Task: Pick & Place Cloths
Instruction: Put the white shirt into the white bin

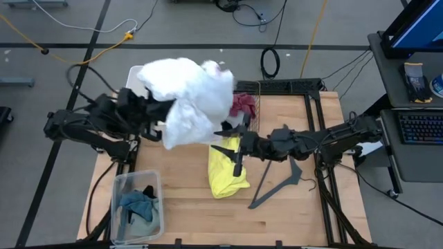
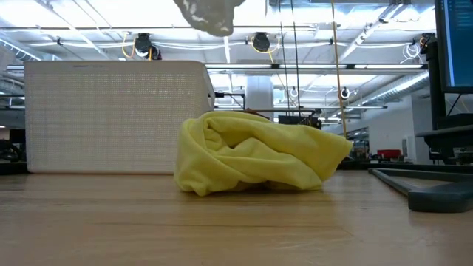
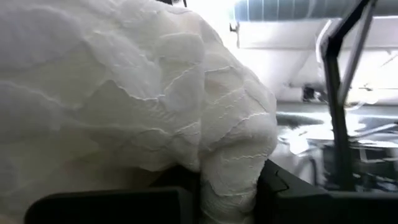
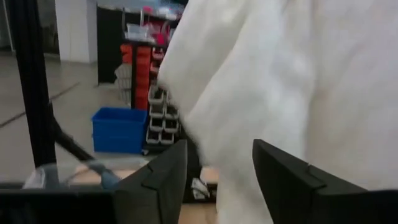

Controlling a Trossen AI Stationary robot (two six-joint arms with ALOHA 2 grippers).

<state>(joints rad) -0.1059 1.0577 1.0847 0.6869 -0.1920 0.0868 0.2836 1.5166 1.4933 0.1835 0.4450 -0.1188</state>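
My left gripper (image 1: 158,116) is shut on the large white cloth (image 1: 192,97), which is held high above the table's far left; its lower end shows at the top of the low view (image 2: 211,16). My right gripper (image 1: 232,137) is open, level, just right of the white cloth (image 4: 280,81), which hangs in front of its fingers; I cannot tell whether they touch. A yellow cloth (image 1: 225,169) lies crumpled on the table (image 2: 259,159). A maroon cloth (image 1: 243,105) lies at the far edge. A blue-teal cloth (image 1: 138,205) lies in the bin. My left gripper pinches a bunched fold of the white cloth (image 3: 229,186) between its two fingers (image 3: 124,205), several layers thick. The fingers come tilted upward from the table's left. The cloth is lifted clear of the table and billows above and around the fingers.
A clear plastic bin (image 1: 118,200) stands at the near left corner. A white perforated basket (image 2: 111,118) stands at the far left, partly under the white cloth. A dark grey hanger (image 1: 277,183) lies right of the yellow cloth. Bare wood lies along the near edge.
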